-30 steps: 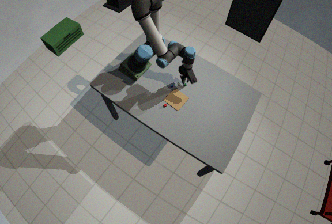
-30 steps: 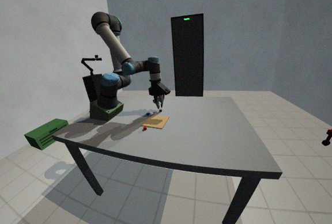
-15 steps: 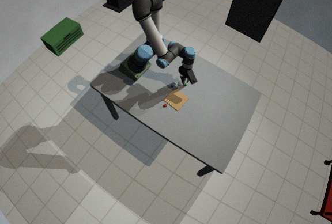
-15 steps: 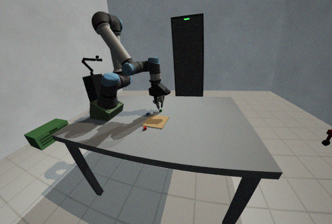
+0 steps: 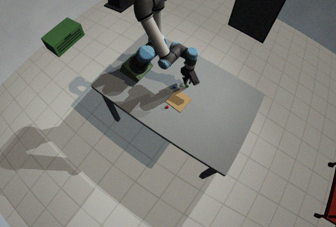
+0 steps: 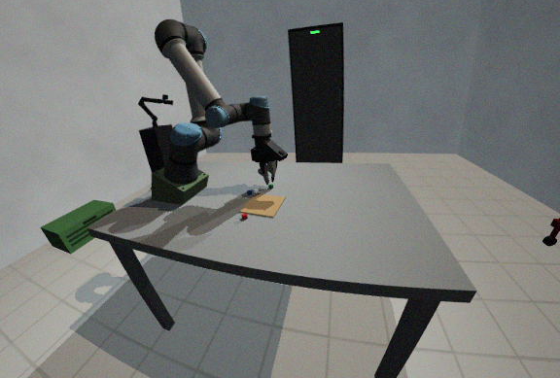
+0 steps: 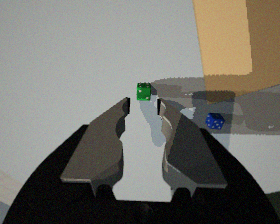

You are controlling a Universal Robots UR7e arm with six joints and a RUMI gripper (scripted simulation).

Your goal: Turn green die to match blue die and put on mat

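Hovering just above the small green die (image 7: pixel 144 92), the dark two-jaw gripper (image 7: pixel 143 106) has its jaws narrowly parted, nothing between them. Die sits on grey table top (image 5: pixel 221 115), off the tan square mat (image 7: pixel 231 40) and near its edge. Small blue die (image 7: pixel 214 120) lies nearby in shadow; small red die (image 5: pixel 167 107) beside mat's other edge.
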